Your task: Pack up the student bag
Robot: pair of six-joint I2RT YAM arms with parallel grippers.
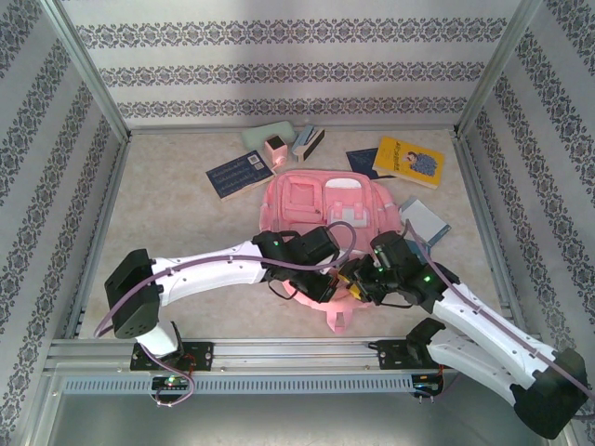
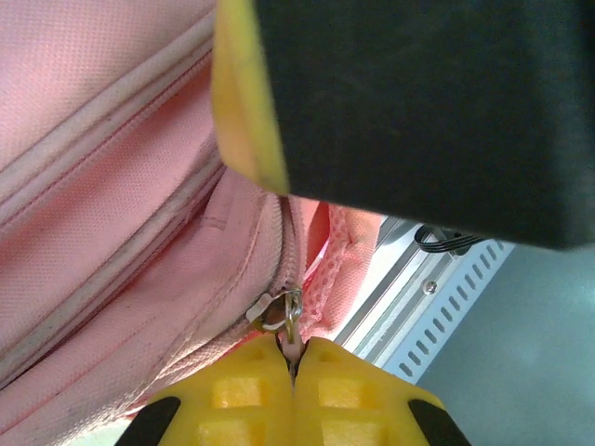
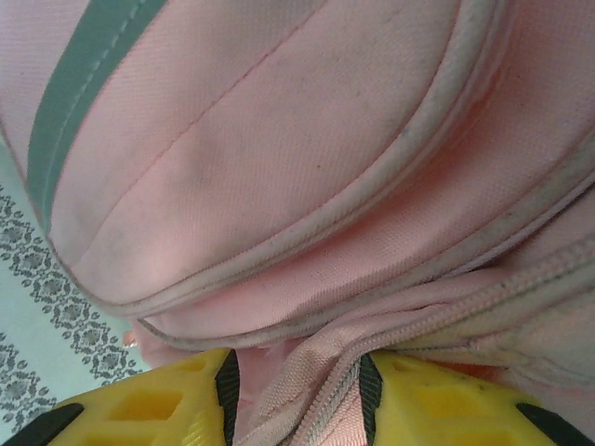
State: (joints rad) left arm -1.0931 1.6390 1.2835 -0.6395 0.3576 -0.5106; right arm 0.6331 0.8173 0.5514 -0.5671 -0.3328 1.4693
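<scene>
On the beige table [image 1: 186, 279] inside patterned walls [image 1: 279, 70] lies the pink fabric student bag [image 1: 330, 200]; left pincer [image 2: 293, 358] clamps its zipper pull [image 2: 284, 311], right pincer [image 3: 297, 386] state indeterminate.

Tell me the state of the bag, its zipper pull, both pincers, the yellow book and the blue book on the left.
student bag, lying flat, front pockets up.
zipper pull, pinched by the left pincer.
left pincer, shut on the zipper pull.
right pincer, fingers apart, bag fabric between; grip unclear.
yellow book, closed, flat.
left blue book, closed, flat.
</scene>
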